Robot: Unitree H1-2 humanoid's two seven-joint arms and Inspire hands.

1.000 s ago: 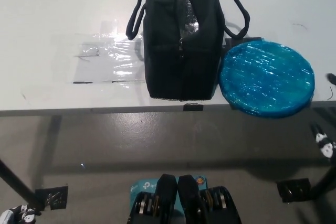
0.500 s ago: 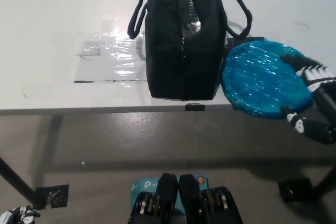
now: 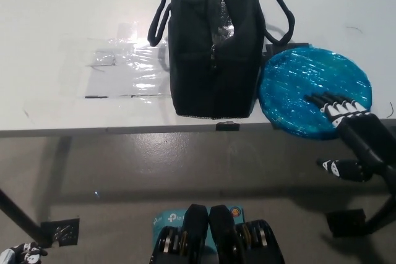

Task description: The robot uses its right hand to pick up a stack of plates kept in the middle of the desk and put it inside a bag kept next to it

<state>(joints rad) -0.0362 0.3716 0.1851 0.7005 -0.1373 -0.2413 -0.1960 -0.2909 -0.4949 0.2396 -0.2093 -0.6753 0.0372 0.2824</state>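
White table (image 3: pixel 55 23) standing over grey floor (image 3: pixel 124 165); black right hand (image 3: pixel 346 122), fingers spread, reaching over blue plates (image 3: pixel 303 85) beside black bag (image 3: pixel 213 47).

The black right hand (image 3: pixel 349 131) is now brought further in over the blue plate stack (image 3: pixel 309 88) from the right: a second ago only its edge was seen at the frame's side. Its fingers (image 3: pixel 328 102) are now laid spread across the stack's near right part, thumb below the table (image 3: pixel 55 41) edge.

White "tp" lettering, partly hidden, on teal box (image 3: pixel 166 221) on floor.
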